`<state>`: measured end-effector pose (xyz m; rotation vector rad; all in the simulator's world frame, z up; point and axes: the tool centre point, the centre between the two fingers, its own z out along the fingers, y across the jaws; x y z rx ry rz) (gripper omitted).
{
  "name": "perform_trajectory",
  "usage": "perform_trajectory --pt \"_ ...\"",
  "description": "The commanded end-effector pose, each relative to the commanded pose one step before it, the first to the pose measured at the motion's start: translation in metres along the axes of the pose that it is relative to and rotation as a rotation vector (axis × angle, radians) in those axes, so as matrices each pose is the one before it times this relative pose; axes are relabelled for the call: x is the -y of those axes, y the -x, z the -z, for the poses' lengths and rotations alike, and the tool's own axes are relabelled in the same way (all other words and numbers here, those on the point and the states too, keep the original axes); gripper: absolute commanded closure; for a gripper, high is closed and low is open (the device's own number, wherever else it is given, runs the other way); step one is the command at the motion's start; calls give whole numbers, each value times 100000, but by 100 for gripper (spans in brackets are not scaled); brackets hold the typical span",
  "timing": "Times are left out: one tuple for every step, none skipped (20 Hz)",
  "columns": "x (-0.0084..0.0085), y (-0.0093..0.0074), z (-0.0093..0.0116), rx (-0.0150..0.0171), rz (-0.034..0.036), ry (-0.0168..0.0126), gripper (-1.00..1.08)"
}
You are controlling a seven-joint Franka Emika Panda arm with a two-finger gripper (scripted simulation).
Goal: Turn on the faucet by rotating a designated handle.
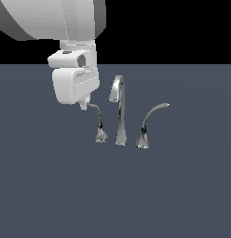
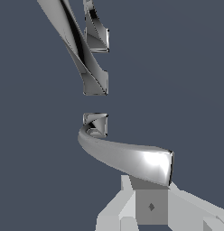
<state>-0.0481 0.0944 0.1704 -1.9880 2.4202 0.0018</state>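
Observation:
The chrome faucet's tall hooked spout stands in the middle of the grey surface. The handle is the thin dark lever on the exterior view's left, rising from a small flared base to a tip. My gripper hangs right at that tip, touching or nearly touching it, with its fingers together and nothing held. In the wrist view the handle arcs from its base to a broad tip just in front of my gripper. The spout lies beyond it.
The larger, brighter lever arcs toward the exterior view's right, on the far side of the spout; it also shows in the wrist view. The flat dark grey surface spreads all around. Black background lies behind.

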Motion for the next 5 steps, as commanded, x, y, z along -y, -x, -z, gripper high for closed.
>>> perform_trajectory --pt "-391 -1633 52 -672 -1339 410 108" --pt "-145 -317 -5 -54 -23 37 108" --pt "-156 -316 23 0 0 0 108" --pt "-141 -319 -16 -76 -29 54 108" --pt "0 0 0 0 0 0 108"
